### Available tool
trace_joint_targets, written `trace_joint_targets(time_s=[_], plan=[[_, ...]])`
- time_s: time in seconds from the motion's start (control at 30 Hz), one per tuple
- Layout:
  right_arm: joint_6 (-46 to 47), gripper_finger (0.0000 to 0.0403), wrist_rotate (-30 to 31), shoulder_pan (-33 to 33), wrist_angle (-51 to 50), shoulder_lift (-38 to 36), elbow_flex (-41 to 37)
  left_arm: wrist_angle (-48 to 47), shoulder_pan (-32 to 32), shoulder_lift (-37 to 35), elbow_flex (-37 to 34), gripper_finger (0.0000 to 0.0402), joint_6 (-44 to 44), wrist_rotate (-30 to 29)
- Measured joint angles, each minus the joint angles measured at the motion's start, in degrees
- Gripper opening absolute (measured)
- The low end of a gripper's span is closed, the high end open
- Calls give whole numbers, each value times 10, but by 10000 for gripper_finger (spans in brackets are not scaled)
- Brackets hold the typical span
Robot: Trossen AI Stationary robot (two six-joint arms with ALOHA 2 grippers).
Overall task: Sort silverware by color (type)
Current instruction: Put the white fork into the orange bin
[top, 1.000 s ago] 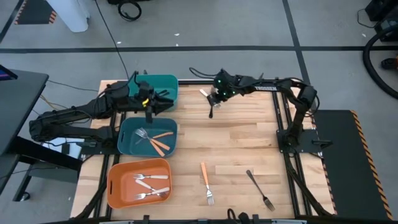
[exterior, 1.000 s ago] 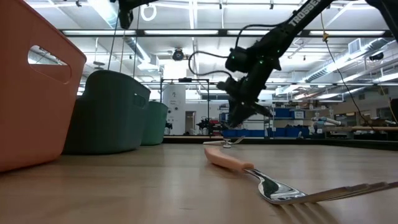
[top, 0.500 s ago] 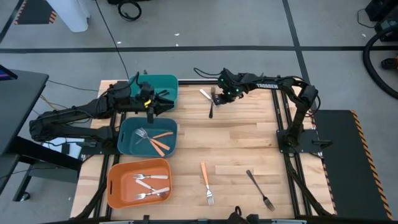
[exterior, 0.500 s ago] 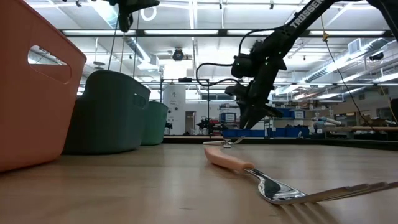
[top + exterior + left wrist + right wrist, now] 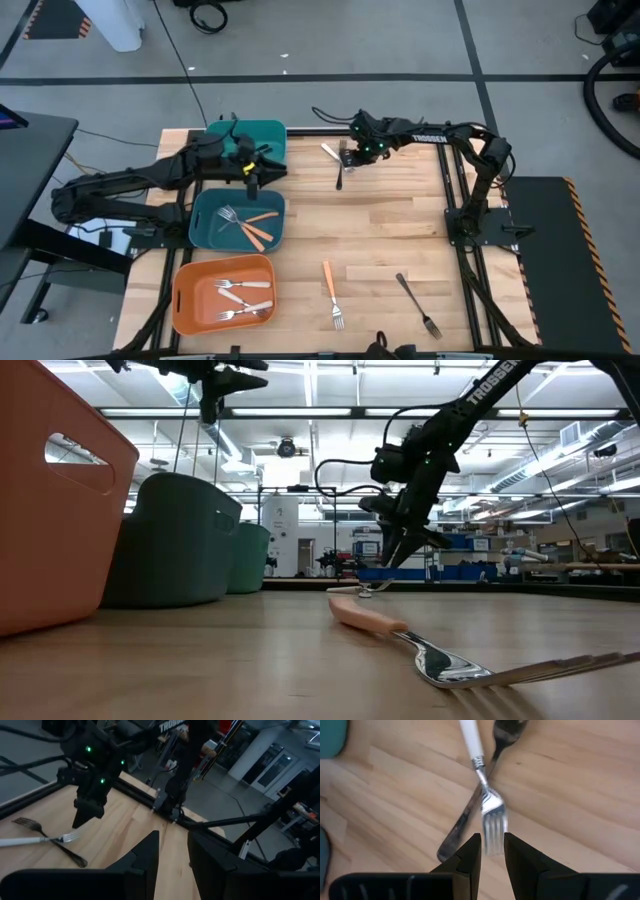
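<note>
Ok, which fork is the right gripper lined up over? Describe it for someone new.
Look at the table's far edge, right of the far teal bin, where the right gripper hangs. Two forks cross there. It is the cream-handled fork with silver tines, lying across the all-dark fork.

The right hand [image 5: 347,152] hangs over two crossed forks [image 5: 338,163] near the table's [image 5: 390,220] far edge.

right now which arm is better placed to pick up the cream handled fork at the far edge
Right. The right gripper hangs directly over the cream-handled fork, jaws nearly closed. The left gripper is beside the teal bins.
</note>
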Motion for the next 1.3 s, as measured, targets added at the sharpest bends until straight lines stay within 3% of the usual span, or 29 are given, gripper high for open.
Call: trace_joint_targets(time_s=[0.17, 0.33, 0.63, 1.0, 1.3], plan=[[-25, 91, 18, -1, 7, 0, 0, 5, -3, 16, 0, 112, 0, 0], [-50, 91, -28, -13, 14, 0, 0, 4, -3, 22, 0, 112, 0, 1], [-68, 101, -34, -13, -33, 0, 0, 6, -3, 22, 0, 112, 0, 1], [3, 106, -42, -20, -27, 0, 0, 5, -3, 22, 0, 112, 0, 1], [36, 106, -14, -7, -14, 13, 0, 5, -3, 22, 0, 112, 1, 1]])
